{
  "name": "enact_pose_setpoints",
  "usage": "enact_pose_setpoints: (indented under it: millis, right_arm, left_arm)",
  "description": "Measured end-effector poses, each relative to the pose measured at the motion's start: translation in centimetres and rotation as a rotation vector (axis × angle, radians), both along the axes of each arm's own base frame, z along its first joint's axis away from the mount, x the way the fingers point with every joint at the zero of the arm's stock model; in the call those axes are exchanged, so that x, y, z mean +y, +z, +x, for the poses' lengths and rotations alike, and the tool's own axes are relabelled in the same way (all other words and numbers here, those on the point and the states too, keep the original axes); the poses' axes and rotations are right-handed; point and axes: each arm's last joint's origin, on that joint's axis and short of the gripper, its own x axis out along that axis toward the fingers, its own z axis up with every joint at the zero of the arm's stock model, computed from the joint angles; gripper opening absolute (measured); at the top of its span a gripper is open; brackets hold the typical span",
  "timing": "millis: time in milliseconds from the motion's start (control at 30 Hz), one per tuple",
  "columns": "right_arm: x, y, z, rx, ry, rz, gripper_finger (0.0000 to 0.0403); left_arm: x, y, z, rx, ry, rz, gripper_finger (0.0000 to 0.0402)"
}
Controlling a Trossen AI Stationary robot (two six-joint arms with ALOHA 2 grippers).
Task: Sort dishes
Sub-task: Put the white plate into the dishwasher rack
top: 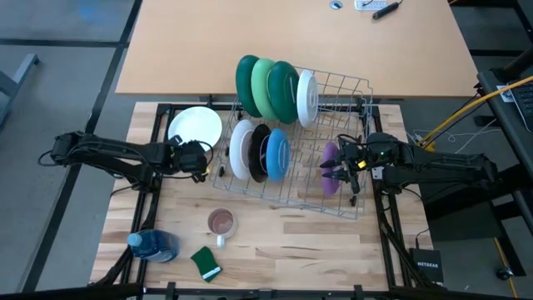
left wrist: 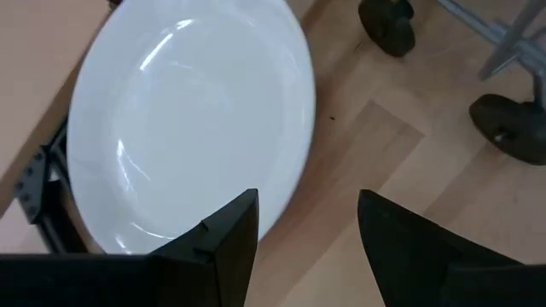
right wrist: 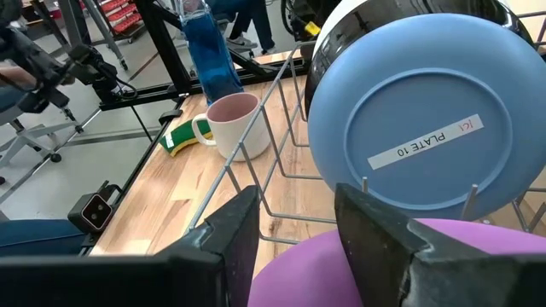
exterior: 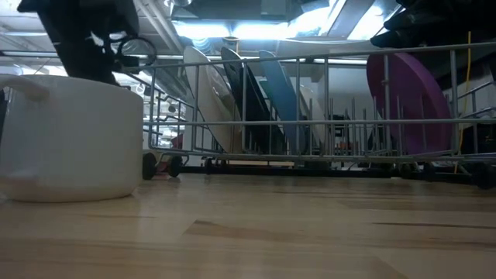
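Nearest the low camera is the mug [exterior: 66, 143], sitting close to the bench's front edge, with a sponge [top: 205, 262] and a blue bottle [top: 154, 245] over toward the front left corner.

Left gripper [top: 202, 158] is part open with nothing in it, hovering just off the rim of a white plate [left wrist: 192, 119] that lies flat near the bench's back left corner. From the wrist cam one finger looks to overlap the plate's edge, but I can't tell if it's actually touching.

Right gripper [top: 342, 161] is also part open, down inside the right end of the rack [top: 346, 87], fingers on either side of the purple plate's [right wrist: 358, 269] rim. Whether it's pressing on it or not, can't tell; the plate stands upright in its slot.

The rack sits mid-bench, skewed. Front row has a white plate [top: 241, 150], a black plate [top: 260, 152] and a blue plate [right wrist: 422, 119] standing side by side; the blue one has a label reading PLATE 10. Back row, overhanging the bench's back edge: dark green plate [top: 247, 83], light green plate [top: 265, 87], another dark green [top: 284, 92], then a smaller white one [top: 306, 97].

The rack wires cut across everything in the low view, and the purple plate's lower half is cropped out of the right wrist view.
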Motion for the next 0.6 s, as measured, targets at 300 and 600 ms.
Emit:
enact_pose_setpoints:
  millis: [300, 600]
  right_arm:
    - [0.0, 0.0, 0.0, 0.000, 0.000, 0.000, 0.0160]
    - [0.0, 0.0, 0.0, 0.000, 0.000, 0.000, 0.0160]
  left_arm:
    - [0.0, -3.1, -1.0, 0.027, -0.001, 0.003, 0.0189]
    - [0.3, -4.6, -1.4, 0.008, 0.022, 0.144, 0.0189]
